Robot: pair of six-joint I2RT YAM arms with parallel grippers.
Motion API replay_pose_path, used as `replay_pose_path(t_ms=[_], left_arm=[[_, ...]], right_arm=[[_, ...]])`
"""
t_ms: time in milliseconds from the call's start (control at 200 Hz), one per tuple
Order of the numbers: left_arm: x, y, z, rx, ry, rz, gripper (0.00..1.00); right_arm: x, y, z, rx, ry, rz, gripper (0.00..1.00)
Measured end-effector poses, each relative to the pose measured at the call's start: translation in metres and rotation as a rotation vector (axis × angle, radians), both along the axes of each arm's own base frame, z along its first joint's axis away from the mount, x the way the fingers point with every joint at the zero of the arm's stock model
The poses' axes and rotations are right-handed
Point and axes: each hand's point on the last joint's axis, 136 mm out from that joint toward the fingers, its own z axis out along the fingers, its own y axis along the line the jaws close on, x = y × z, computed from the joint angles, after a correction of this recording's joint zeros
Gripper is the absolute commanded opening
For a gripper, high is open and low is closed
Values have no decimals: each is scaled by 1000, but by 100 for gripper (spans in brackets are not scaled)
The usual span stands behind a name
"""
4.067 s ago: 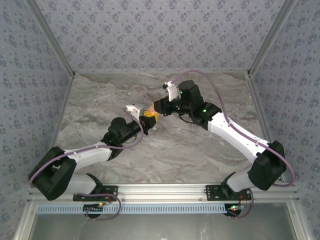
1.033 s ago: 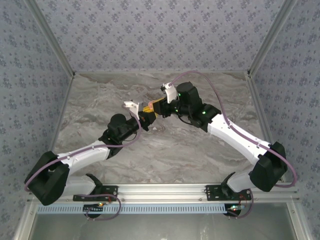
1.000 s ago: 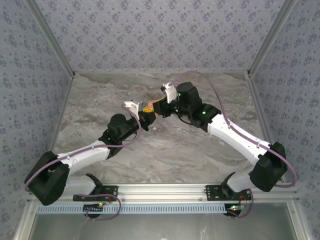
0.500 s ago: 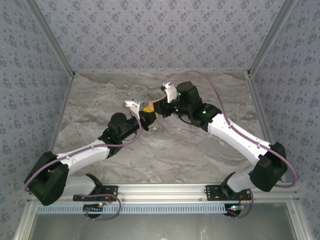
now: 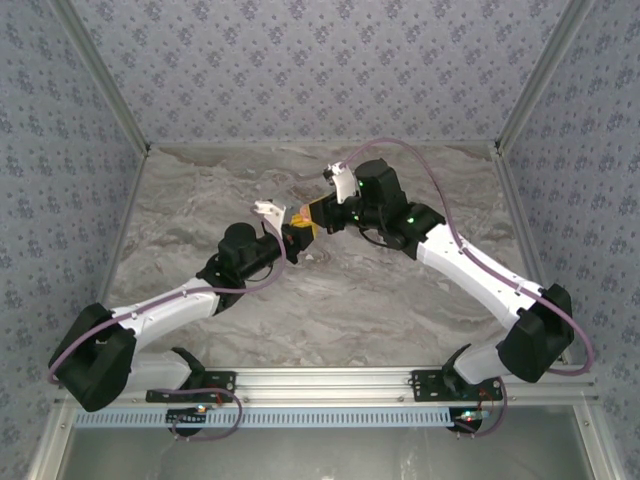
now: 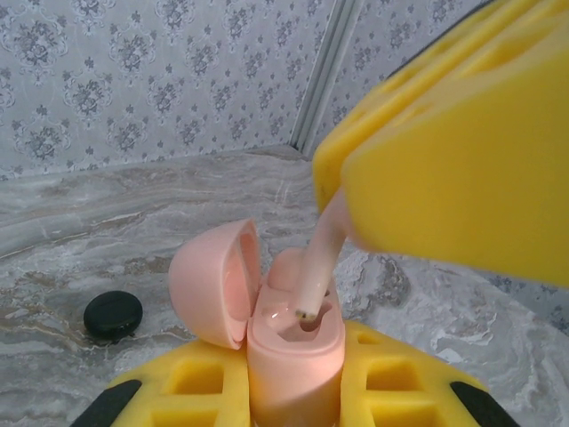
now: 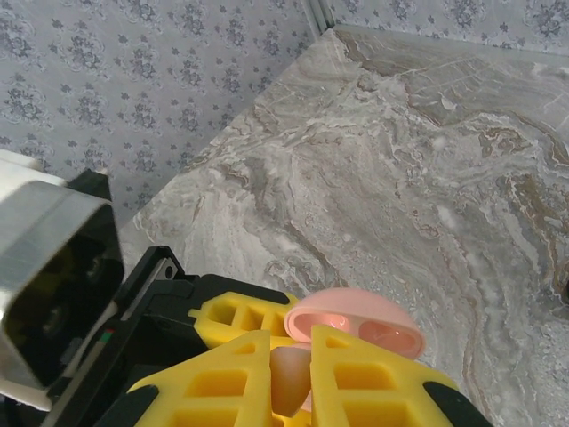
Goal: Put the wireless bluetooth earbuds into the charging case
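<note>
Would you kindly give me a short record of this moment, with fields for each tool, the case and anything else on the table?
left tool: shut on the charging case, held upright
lid: open, swung to the left in the left wrist view
right tool: shut on a pale pink earbud
earbud position: stem down, tip at the case's opening, not yet seated
black disc: lying on the table, apart from the case
</note>
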Motion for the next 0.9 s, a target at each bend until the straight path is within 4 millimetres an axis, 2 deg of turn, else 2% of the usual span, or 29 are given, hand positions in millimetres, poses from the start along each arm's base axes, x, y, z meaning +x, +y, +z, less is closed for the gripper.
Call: replay_pose_path(t_ms=[400, 615, 900], left_arm=[[0, 7, -25, 143, 25, 18, 10], [-6, 11, -11, 184, -65, 3, 9], [-10, 9, -7, 231, -143, -32, 8]], right_arm=[[8, -19, -8, -31, 38, -45, 13], [0, -25, -10, -54, 55, -26, 13], [-18, -14, -12, -61, 61, 50, 13]])
